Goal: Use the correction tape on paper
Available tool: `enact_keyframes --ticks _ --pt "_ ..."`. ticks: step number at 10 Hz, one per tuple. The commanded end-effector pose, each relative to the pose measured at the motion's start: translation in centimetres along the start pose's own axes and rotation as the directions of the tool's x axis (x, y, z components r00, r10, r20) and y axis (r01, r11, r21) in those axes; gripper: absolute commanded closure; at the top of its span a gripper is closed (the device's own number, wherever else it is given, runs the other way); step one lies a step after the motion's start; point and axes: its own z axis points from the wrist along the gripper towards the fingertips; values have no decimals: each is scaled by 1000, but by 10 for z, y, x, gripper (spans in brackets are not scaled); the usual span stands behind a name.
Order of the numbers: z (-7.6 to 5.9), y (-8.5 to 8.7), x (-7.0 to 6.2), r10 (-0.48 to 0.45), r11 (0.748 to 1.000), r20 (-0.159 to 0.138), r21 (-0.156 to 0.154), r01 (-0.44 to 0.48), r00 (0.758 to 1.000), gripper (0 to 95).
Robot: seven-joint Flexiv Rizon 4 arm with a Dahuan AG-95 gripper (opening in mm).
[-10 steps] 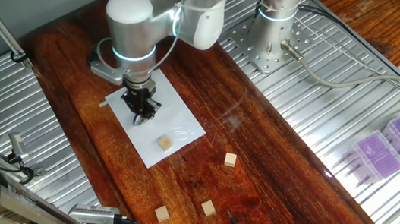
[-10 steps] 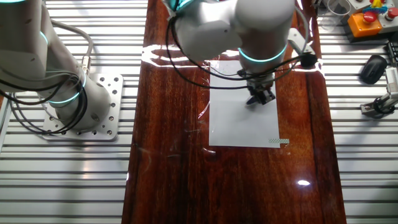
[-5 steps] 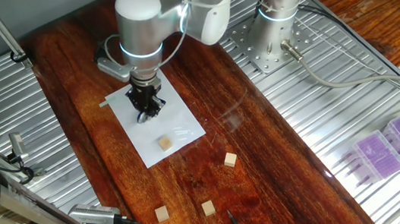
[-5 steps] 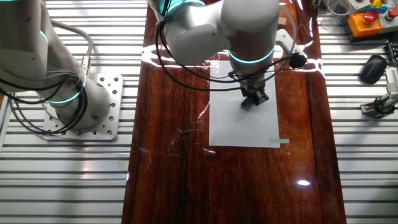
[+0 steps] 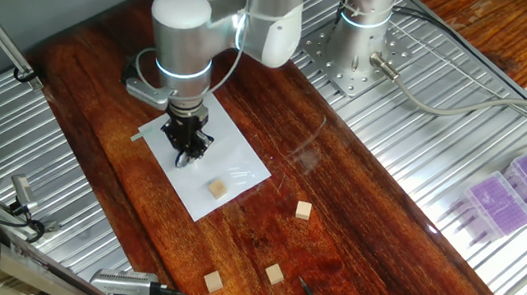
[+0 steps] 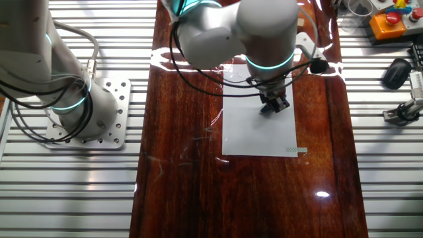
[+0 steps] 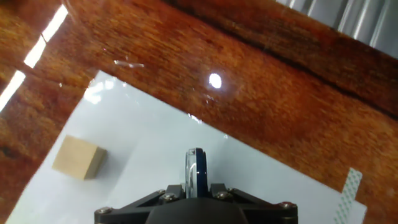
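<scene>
The white paper [image 5: 237, 163] lies on the dark wooden table, also shown in the other fixed view [image 6: 254, 135] and filling the lower hand view [image 7: 137, 134]. My gripper [image 5: 188, 149] hangs over the sheet's middle, pointing down [image 6: 272, 104]. In the hand view the gripper [image 7: 194, 188] is shut on the correction tape [image 7: 195, 167], a thin dark and pale dispenser seen edge-on with its tip toward the paper. I cannot tell whether the tip touches the sheet.
A tan wooden cube [image 5: 216, 189] sits on the paper near the gripper, to its left in the hand view [image 7: 78, 157]. Three more cubes [image 5: 302, 210] [image 5: 274, 273] [image 5: 213, 281] lie on the wood. A patterned strip [image 6: 296, 150] marks the paper's corner.
The gripper, still shut on the correction tape, shifted a little across the paper and came partly back. The arm's wrist turned slightly. The cubes have not moved.
</scene>
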Motion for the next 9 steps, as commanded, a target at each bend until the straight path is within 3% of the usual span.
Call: enact_keyframes --ticks 1,4,6,9 --pt "3 -2 -11 4 1000 3 -4 -4 1000 950" --pt "0 -3 -15 8 1000 -5 -11 -8 1000 950" --pt "-2 -4 -14 12 1000 -27 -15 -12 1000 950" --pt "-16 -8 -8 4 1000 -14 -27 -5 1000 950"
